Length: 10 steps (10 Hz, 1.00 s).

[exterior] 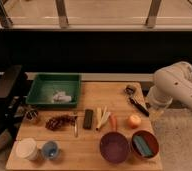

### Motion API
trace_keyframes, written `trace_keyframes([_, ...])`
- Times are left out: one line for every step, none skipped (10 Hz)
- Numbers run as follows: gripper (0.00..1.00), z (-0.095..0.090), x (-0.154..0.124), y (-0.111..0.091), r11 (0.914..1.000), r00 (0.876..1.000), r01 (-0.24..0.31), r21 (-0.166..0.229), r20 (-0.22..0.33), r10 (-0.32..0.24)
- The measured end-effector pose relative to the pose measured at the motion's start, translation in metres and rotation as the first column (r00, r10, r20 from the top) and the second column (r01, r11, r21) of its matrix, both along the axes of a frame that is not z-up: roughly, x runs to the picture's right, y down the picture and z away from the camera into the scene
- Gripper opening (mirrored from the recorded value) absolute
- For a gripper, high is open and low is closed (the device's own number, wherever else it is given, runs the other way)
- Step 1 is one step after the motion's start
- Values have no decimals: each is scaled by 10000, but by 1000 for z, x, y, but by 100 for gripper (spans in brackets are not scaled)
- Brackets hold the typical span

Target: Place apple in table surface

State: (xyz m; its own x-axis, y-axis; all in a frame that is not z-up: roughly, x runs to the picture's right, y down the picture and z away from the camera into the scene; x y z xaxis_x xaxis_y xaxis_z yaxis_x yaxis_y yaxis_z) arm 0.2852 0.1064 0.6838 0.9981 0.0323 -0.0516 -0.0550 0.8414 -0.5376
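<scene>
The apple (pixel 134 120), small, round and yellow-orange, rests on the light-brown wooden table surface (pixel 91 150), right of the middle and just behind the bowls. My white arm comes in from the right. Its gripper (pixel 153 112) hangs at the table's right edge, a short way right of the apple and a little behind it, apart from it. It holds nothing that I can see.
A green tray (pixel 41 90) stands at the back left. An orange carrot (pixel 113 122), pale sticks (pixel 103 117) and a black bar (pixel 88 118) lie left of the apple. A purple bowl (pixel 113 147) and a brown bowl (pixel 144 144) stand in front. A black utensil (pixel 137 104) lies behind.
</scene>
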Motion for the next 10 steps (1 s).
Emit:
trace_keyframes([65,0,0,0,10000,10000,0,1,0,0])
trace_keyframes([65,0,0,0,10000,10000,0,0,-1,0])
trace_keyframes([65,0,0,0,10000,10000,0,0,1,0])
trace_keyframes([65,0,0,0,10000,10000,0,-1,0,0])
trace_keyframes([65,0,0,0,10000,10000,0,0,0,0])
trace_keyframes([65,0,0,0,10000,10000,0,0,0,0])
trace_keyframes([65,0,0,0,10000,10000,0,0,0,0])
trace_keyframes([65,0,0,0,10000,10000,8,8,-4,-8])
trace_keyframes([65,0,1,-1,10000,10000,75,29,-39,-74])
trace_keyframes([65,5,-5,-2,9993,9993,367,11,-18,-367])
